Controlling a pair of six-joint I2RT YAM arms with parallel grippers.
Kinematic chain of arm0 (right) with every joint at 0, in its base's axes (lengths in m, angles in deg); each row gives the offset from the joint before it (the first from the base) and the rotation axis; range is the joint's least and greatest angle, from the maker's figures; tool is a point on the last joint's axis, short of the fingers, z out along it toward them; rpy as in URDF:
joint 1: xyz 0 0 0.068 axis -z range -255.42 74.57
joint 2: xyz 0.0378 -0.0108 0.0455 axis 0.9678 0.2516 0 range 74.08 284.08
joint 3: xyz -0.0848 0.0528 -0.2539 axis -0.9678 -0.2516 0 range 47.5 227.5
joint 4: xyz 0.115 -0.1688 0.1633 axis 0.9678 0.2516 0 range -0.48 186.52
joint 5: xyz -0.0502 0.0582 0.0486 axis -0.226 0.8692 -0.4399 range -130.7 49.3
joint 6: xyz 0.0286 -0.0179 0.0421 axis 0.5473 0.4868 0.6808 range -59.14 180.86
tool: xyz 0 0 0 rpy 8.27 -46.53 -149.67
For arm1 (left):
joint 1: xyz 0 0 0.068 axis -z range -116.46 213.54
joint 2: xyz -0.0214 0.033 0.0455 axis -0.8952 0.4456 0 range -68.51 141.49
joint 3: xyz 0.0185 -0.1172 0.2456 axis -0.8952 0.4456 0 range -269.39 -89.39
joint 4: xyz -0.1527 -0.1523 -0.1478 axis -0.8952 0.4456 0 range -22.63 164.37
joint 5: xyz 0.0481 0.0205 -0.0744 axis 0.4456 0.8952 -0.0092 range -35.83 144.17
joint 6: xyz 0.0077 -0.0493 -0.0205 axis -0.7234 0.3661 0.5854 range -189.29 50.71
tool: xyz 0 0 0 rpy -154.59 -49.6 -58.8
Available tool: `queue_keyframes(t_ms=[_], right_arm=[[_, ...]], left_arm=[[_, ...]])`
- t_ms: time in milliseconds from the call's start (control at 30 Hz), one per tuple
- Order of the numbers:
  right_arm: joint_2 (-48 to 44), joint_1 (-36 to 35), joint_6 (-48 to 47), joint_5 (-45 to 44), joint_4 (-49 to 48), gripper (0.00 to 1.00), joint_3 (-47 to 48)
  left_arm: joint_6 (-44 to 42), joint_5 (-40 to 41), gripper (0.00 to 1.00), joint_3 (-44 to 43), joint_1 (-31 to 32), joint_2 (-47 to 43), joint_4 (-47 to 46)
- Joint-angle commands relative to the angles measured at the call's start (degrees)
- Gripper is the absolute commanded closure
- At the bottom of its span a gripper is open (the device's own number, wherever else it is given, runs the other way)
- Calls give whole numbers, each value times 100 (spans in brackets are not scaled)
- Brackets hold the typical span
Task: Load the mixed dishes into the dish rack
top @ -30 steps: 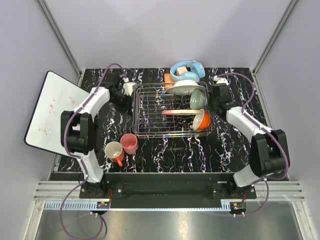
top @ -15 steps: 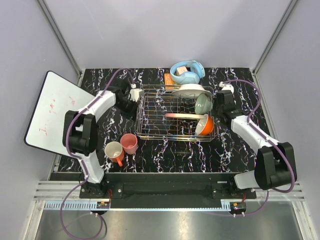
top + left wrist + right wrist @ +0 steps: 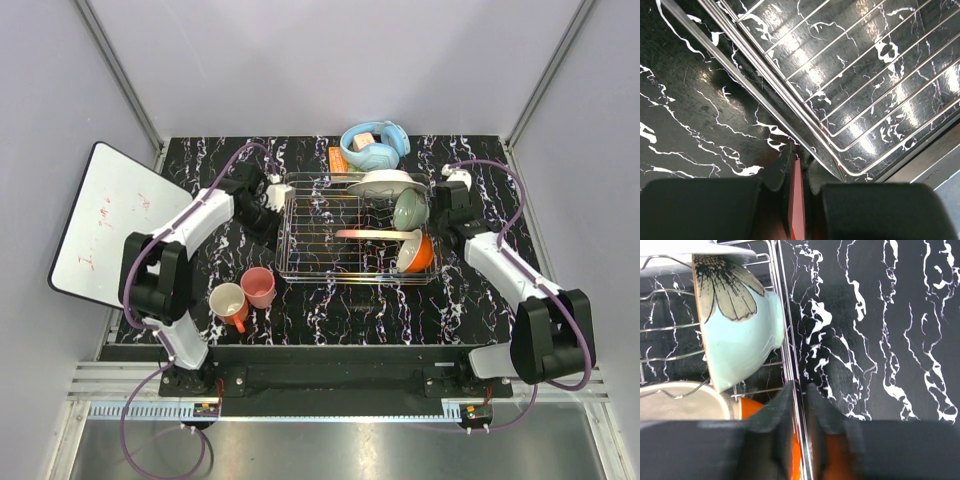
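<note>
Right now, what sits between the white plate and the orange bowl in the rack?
The pale green bowl, then the pink plate standing on edge. The top external view shows both.

Black stone-look tabletop [image 3: 470, 300], white-veined. Silver metal wire-grid rack [image 3: 310, 230]. Pale green bowl [image 3: 740, 340] painted with a dark-outlined flower. At seven o'clock, salmon-pink cup [image 3: 259, 287], cream mug with orange handle [image 3: 227, 300].

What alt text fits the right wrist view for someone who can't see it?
The right claw is opening around the dish rack's rim wire. Inside the rack, a pale green bowl with a painted flower stands on edge, an orange bowl below it in frame; black marbled table fills the right.
</note>
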Motion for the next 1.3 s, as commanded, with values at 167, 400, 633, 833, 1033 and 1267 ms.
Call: queue_keyframes(t_ms=[167, 400, 633, 833, 1033, 1267], right_arm=[[-862, -43, 23, -429, 174, 48, 15], [-1485, -43, -39, -754, 182, 41, 7], [-2145, -43, -109, -693, 183, 42, 94], [-2313, -43, -22, -509, 279, 48, 209], [-2453, -43, 66, -429, 332, 50, 77], [-2550, -43, 146, -359, 376, 55, 50]], left_arm=[[-475, 387, 82, -460, -108, -637, 407], [-792, 643, 41, -286, -196, -1348, 821], [-1152, 590, 38, 452, -205, -1913, 1006], [-1214, 599, 49, 892, -205, -1886, 1006], [-1205, 581, 52, 945, -205, -1816, 944], [-1232, 520, 67, 1217, -205, -1518, 689]])
